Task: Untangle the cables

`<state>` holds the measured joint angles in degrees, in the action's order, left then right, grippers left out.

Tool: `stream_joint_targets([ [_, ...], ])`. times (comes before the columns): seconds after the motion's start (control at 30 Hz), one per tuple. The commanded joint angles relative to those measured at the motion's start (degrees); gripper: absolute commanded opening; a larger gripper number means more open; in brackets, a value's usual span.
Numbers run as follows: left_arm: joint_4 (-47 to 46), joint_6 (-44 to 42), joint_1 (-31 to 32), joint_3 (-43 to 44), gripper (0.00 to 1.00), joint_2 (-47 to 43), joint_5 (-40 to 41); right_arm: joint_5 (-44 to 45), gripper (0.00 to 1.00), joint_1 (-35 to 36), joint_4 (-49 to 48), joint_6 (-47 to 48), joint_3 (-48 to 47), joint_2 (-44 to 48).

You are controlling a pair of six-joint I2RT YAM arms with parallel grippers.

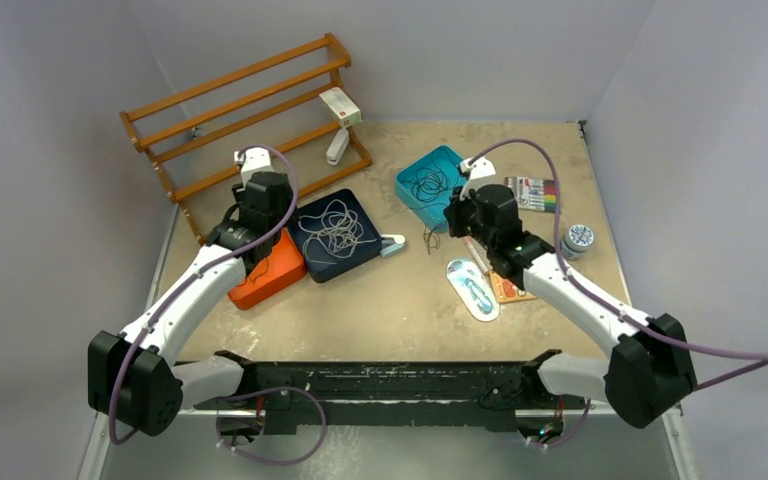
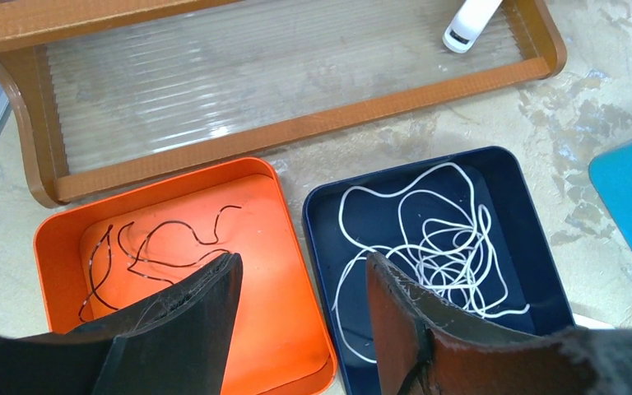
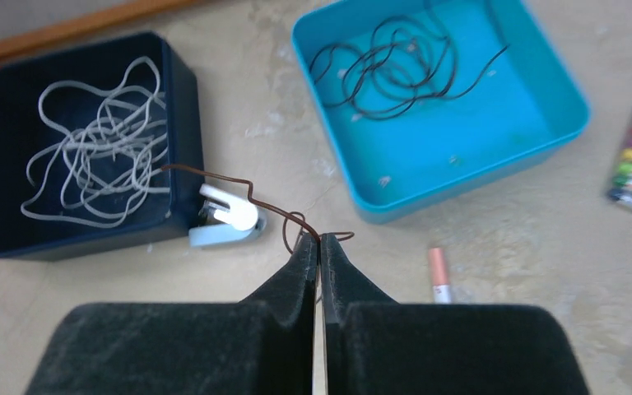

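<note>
Right claw (image 3: 319,247): lower centre of right wrist view, pads pressed together, clamped on brown cable (image 3: 247,188). From there the cable ran up-left to rim of navy tray (image 3: 183,107).
White cable (image 3: 99,148): loose tangle inside navy tray, upper left.
Dark coiled cable (image 3: 378,82): in teal tray (image 3: 477,177), upper right.
Left claw (image 2: 302,259): bottom of left wrist view, fingers apart, gripping nothing.
Thin wavy cable (image 2: 183,224): dark, in orange tray (image 2: 296,329), lower left.
Trays sat on worktop (image 3: 543,271).

table (image 1: 390,310) | wood rack (image 2: 296,127) rear-L | orange tray (image 2: 271,313), navy tray (image 3: 185,107), teal tray (image 3: 494,115) | marker pack (image 1: 532,193), jar (image 1: 579,239) R
</note>
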<state>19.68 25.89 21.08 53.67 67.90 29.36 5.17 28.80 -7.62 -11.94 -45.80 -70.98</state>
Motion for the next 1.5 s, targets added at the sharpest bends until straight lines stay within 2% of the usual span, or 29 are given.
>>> stream_joint_targets([
  [0.0, -4.2, -0.8, -0.1, 2.3, 0.56, -2.1, -0.1, 7.6, 0.0, -0.3, 2.8, 4.1, -6.5, 3.9],
  [0.3, -4.9, -1.9, -0.1, 2.0, 0.56, -3.5, -2.7, 12.9, 0.0, -2.9, 3.5, 7.2, -17.1, 0.0],
  [0.6, -4.5, -3.2, -0.1, 2.2, 0.56, -4.4, -4.1, 8.5, 0.0, -8.4, -3.0, 7.5, -20.9, -7.0],
  [0.97, -3.6, -4.1, 0.0, 2.0, 0.56, -4.7, -6.6, 5.0, 0.0, -11.6, -8.8, 7.4, -24.2, -22.2],
  [1.33, -3.2, -3.9, -0.1, 1.7, 0.54, -4.7, -7.3, 3.8, 0.02, -12.0, 1.7, 6.1, -33.5, -38.1],
  [1.47, -3.2, -3.9, -0.1, 1.7, 0.54, -4.4, -7.6, 2.9, 0.02, -12.0, 1.9, 5.4, -33.5, -39.9],
])
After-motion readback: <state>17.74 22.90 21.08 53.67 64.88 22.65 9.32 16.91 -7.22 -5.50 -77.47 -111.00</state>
